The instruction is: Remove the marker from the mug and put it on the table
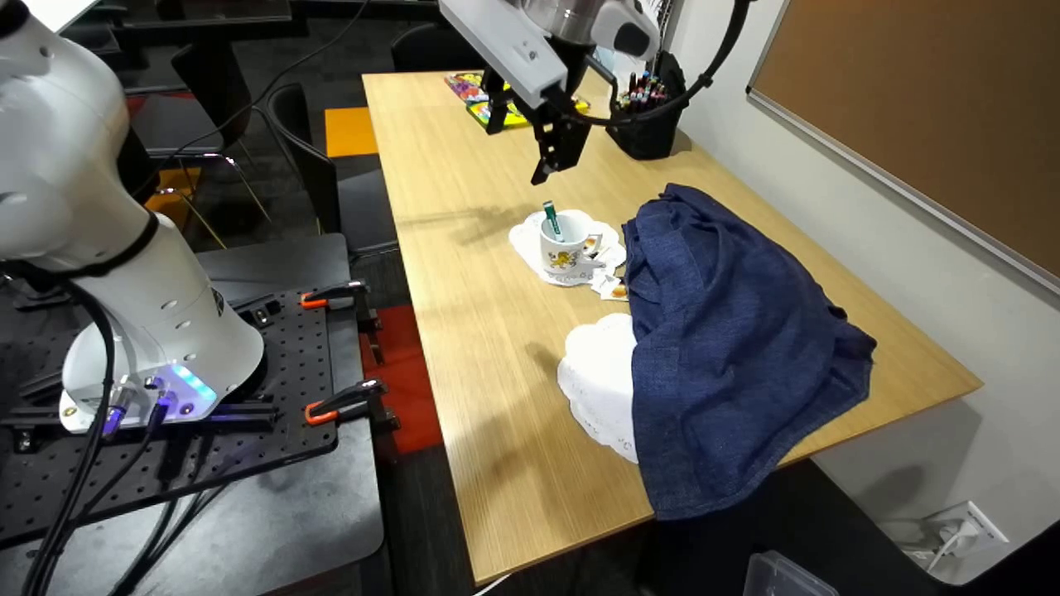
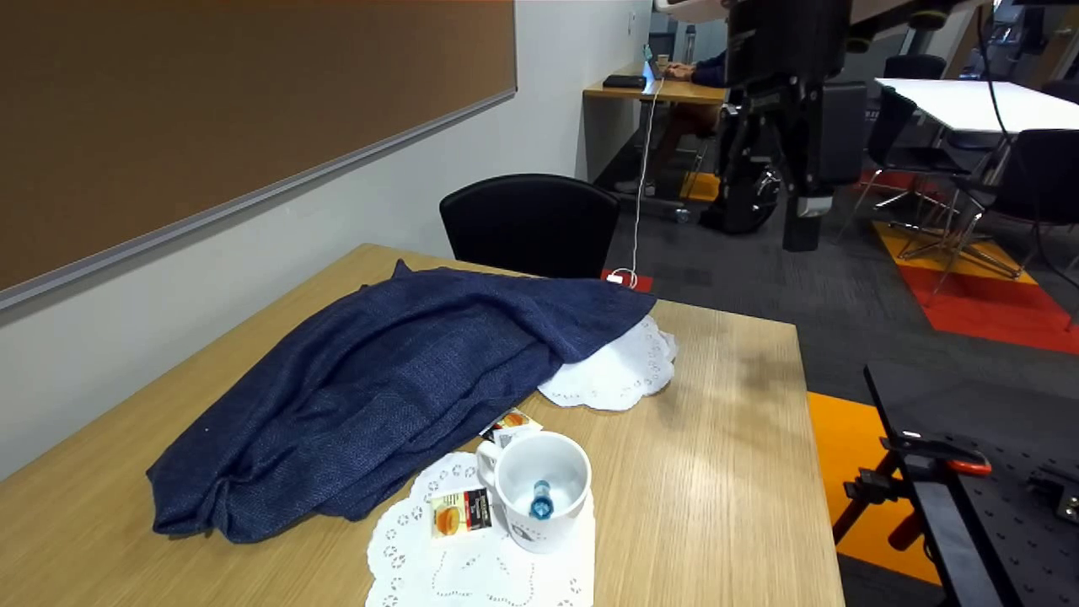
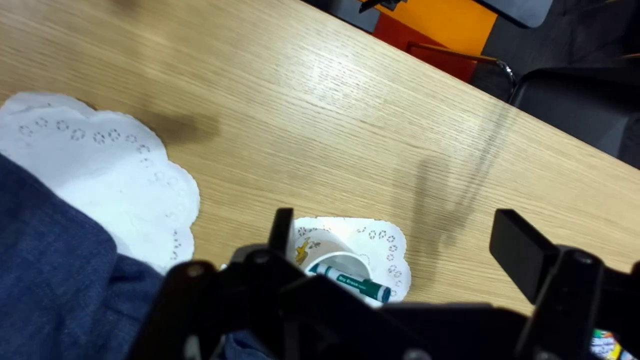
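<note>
With our fingers (image 3: 521, 254) apart and empty, we judge this the approach: the marker (image 1: 552, 222) leans in the mug (image 1: 561, 252), inward of the robot-side edge of the counter (image 1: 497, 331), so next we should centre above the marker and descend.

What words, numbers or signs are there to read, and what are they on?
"Dry Erase": on the marker, in the wrist view; tinier print beside it is blurred.
Mug: dark marks too blurred to tell if they're letters.
Small packet beside it: print too small.
Colourful packs: too blurred.
</note>
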